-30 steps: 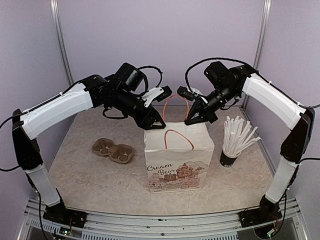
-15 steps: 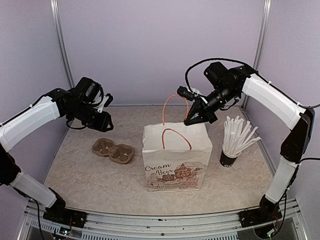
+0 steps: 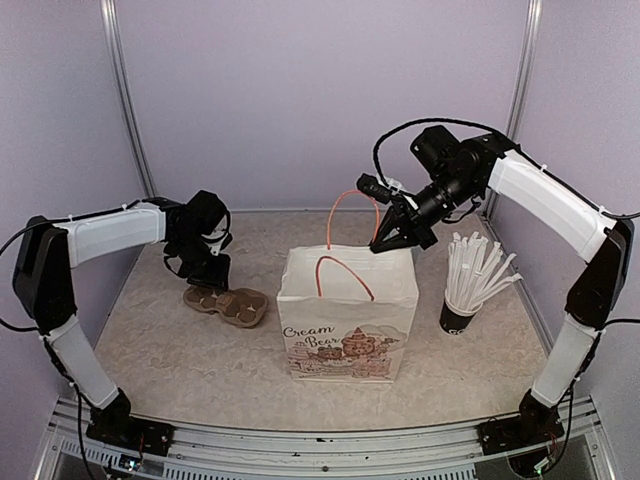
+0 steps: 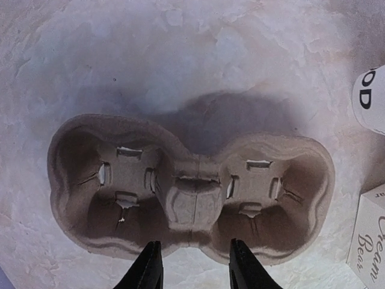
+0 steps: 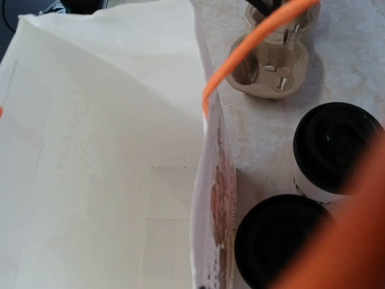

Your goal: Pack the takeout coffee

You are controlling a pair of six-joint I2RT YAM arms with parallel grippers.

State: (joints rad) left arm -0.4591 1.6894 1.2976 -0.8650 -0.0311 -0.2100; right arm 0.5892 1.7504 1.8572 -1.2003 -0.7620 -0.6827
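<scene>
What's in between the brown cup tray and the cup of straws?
The white paper bag stands between the cup tray and the cup of straws; the top view shows it.

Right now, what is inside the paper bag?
The paper bag shows only bare white floor and walls; part of the floor runs out of frame. Both lidded cups stand outside, beside it.
</scene>
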